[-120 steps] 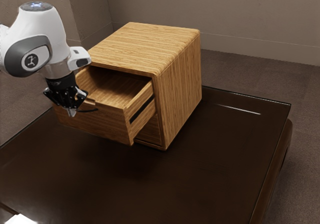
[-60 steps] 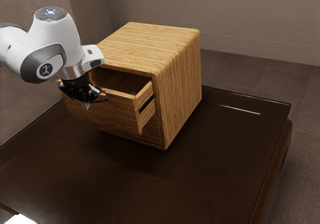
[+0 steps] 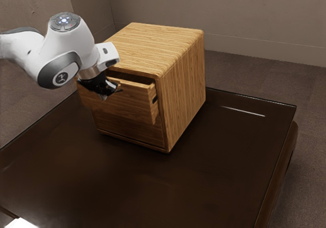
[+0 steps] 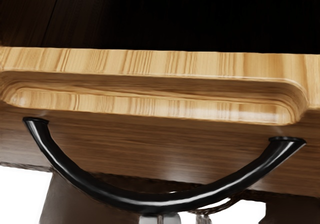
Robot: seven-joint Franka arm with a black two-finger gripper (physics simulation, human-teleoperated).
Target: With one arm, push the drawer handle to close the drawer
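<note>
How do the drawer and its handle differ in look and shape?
Color: drawer is striped brown wood, handle is black.
Shape: drawer has a broad, flat face; handle is a slender, bowed arc.
Finish: handle has bright glossy streaks, drawer face looks duller.
Shared: both stick out from the cabinet.

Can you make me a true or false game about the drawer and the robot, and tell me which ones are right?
1. The handle on the drawer is black and curved. True.
2. The drawer is pushed all the way shut. False: it sticks out of the wooden cabinet.
3. The cabinet sits on the carpet. False: it sits on a dark table.
4. The robot's arm is mostly white. True.
5. The arm reaches in from the exterior view's right. False: it comes from the exterior view's left.
</note>
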